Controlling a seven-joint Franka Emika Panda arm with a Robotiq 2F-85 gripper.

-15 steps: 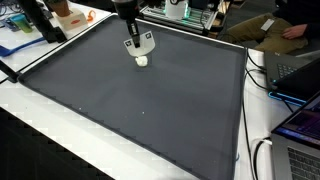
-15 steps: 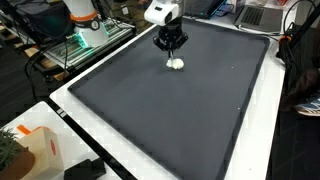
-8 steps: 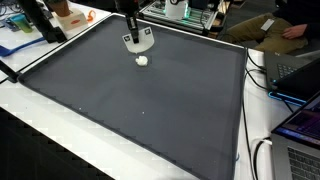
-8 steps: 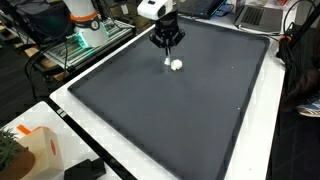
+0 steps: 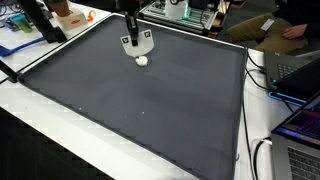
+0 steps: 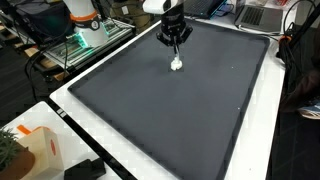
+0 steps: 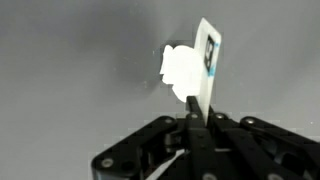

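My gripper point(image 5: 131, 41) point(image 6: 175, 40) hangs over the far part of a large dark grey mat point(image 5: 140, 110) point(image 6: 170, 110). In the wrist view its fingers point(image 7: 193, 108) are shut on the lower edge of a thin white card point(image 7: 206, 62) with a blue mark, which stands up from them. The card point(image 5: 141, 42) also shows beside the gripper in an exterior view. A small white lump point(image 5: 142, 60) point(image 6: 177, 63) point(image 7: 178, 70) lies on the mat just below and in front of the fingertips, apart from them.
The mat has a black border on a white table point(image 5: 40, 130). Beyond the far edge stand electronics and cables point(image 5: 185, 12). Laptops point(image 5: 300, 125) sit at one side, a pale box point(image 6: 35, 150) at a near corner, and a person point(image 5: 285, 30) sits behind.
The gripper has lifted a little and shifted slightly over the mat, staying shut with the card. The white lump stays at almost the same spot.
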